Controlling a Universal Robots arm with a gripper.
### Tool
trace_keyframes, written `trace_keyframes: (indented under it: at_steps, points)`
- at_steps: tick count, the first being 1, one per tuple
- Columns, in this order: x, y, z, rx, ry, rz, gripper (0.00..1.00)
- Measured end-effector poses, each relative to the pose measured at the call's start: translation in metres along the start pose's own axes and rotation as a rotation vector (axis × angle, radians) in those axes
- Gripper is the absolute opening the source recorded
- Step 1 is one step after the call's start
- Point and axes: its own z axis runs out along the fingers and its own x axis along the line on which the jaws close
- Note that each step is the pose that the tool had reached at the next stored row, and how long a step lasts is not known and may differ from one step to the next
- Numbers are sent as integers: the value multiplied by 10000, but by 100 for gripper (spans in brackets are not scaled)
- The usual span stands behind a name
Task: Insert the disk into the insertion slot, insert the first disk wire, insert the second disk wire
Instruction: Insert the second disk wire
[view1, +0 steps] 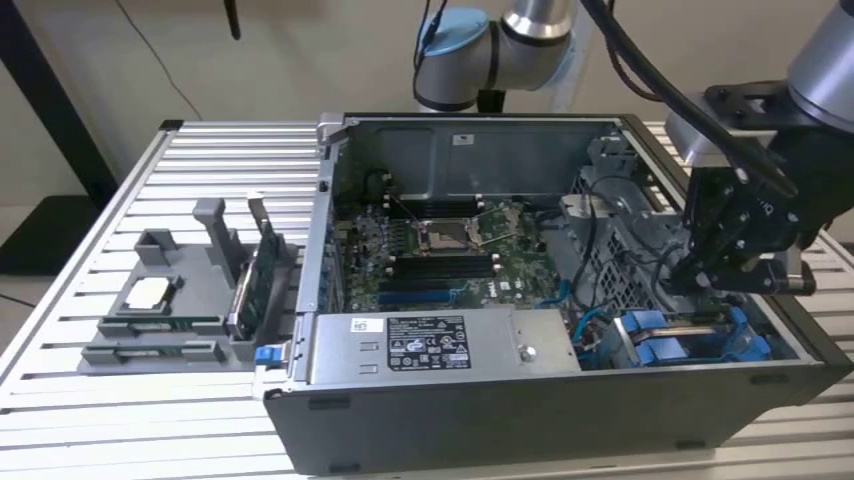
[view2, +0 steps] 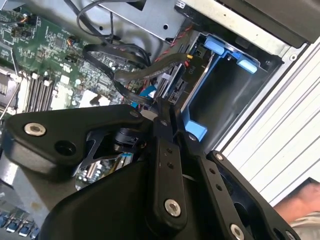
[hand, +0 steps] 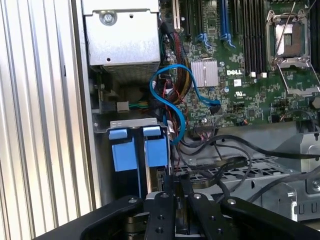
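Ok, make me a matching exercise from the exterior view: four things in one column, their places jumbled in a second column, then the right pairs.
Things
1. gripper
2. power-supply box
3. grey holder
4. processor socket

Places
A. inside the case, along its near wall
B. in the middle of the motherboard
C. above the blue carriers, at the exterior view's right
D. outside the case on the slatted table, at the exterior view's left

Pairs: 1-C, 2-A, 3-D, 4-B
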Motion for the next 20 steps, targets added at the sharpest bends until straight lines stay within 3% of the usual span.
trace_keyframes:
  at_steps: [4,20]
  points:
    - [7,-2,44,93,31,-12,16]
    - [41,-4,87,109,68,-11,16]
